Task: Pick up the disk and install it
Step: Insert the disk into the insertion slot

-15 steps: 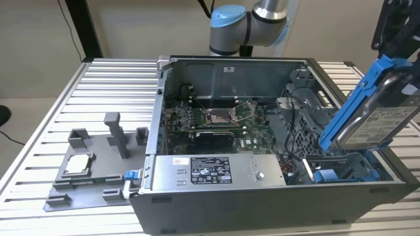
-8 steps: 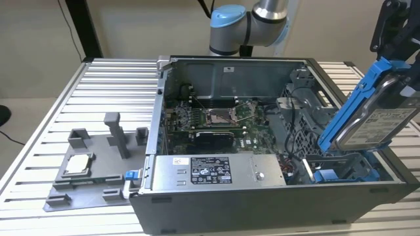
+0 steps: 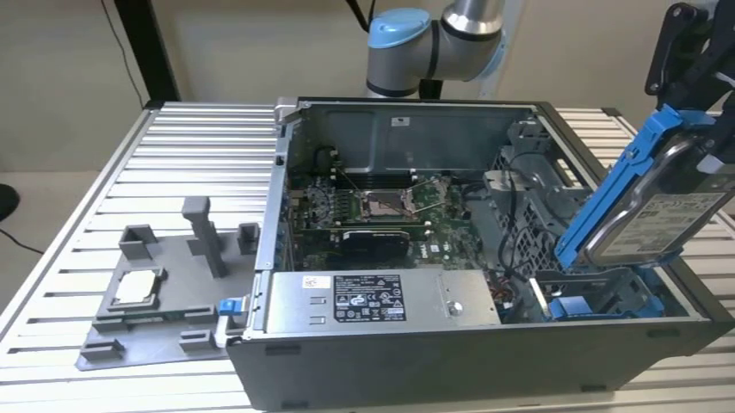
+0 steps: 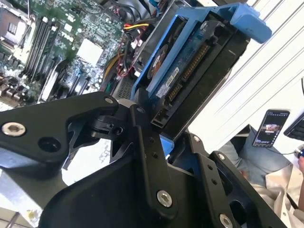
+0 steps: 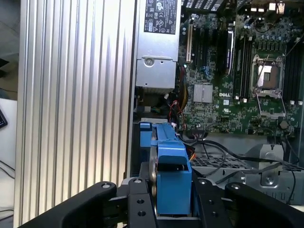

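The disk (image 3: 666, 215) is a silver drive with a white label in a bright blue carrier (image 3: 620, 172). It hangs tilted, nearly on edge, above the open computer case (image 3: 460, 353) at the exterior view's right. Its lower end is just over the drive bay (image 3: 597, 303). My gripper (image 3: 703, 103) is shut on the disk's upper end. In both wrist views the black fingers (image 5: 137, 202) clamp the blue carrier (image 5: 172, 164) from either side. The drive's connector edge (image 4: 190, 71) points toward the gripper (image 4: 164, 130).
Inside the case lie the motherboard (image 3: 379, 206) with its processor socket and a grey power supply (image 3: 367, 297) along the near wall. On the ribbed table (image 3: 172, 155), a grey fixture (image 3: 172, 258) holds a small square chip (image 3: 136, 288). The arm's base (image 3: 431, 43) stands behind the case.
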Action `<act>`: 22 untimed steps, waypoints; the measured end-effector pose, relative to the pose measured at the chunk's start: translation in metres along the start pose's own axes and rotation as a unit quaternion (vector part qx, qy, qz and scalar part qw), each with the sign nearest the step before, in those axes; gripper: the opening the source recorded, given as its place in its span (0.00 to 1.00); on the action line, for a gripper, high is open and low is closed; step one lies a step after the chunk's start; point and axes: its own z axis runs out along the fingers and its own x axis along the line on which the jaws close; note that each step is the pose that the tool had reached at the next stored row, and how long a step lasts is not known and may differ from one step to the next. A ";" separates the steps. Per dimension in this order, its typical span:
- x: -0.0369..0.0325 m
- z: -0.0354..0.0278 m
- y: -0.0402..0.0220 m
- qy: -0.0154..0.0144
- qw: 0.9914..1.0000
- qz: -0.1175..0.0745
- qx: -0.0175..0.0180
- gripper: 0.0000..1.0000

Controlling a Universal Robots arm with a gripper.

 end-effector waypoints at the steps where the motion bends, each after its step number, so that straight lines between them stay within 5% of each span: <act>1: 0.0000 0.0004 0.0000 0.000 1.000 0.000 0.000 0.00; 22: 0.0002 0.0102 -0.0006 0.000 1.000 0.000 0.000 0.00</act>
